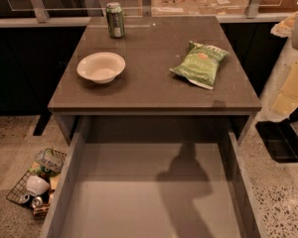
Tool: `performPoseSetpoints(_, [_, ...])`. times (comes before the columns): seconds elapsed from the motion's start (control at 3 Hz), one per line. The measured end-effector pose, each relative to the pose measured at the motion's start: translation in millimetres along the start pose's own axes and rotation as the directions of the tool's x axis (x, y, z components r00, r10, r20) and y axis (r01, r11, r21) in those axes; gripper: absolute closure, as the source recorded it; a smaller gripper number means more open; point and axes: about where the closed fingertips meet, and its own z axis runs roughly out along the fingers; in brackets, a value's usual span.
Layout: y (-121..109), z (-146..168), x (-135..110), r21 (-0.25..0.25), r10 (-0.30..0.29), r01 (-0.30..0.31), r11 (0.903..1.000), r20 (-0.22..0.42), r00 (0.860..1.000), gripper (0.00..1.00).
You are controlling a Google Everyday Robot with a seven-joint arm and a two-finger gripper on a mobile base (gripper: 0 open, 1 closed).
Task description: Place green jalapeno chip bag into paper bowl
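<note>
— Gripper?
— Partly in frame, the cream robot parts (293, 86) cut off at the right edge.
— Drawer (139, 182)?
— Cropped at the front by the bottom edge.
— Lower left?
— Wire basket (17, 190) of clutter, too small to identify. Print on green jalapeno chip bag (198, 63) unreadable.

Txt on chip bag (198, 64), can (115, 20): illegible.
</note>
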Motion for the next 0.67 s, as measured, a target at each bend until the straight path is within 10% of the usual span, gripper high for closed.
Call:
performPoseSetpoints(0.33, [-43.7, 14.2, 24.3, 0.048, 0.089, -0.092, 0.9946, 0.056, 0.994, 0.0])
performPoseSetpoints(0.67, [-108.7, 29.2, 47.9, 0.137, 0.183, -0.204, 0.9693, 0.155, 0.971, 0.0])
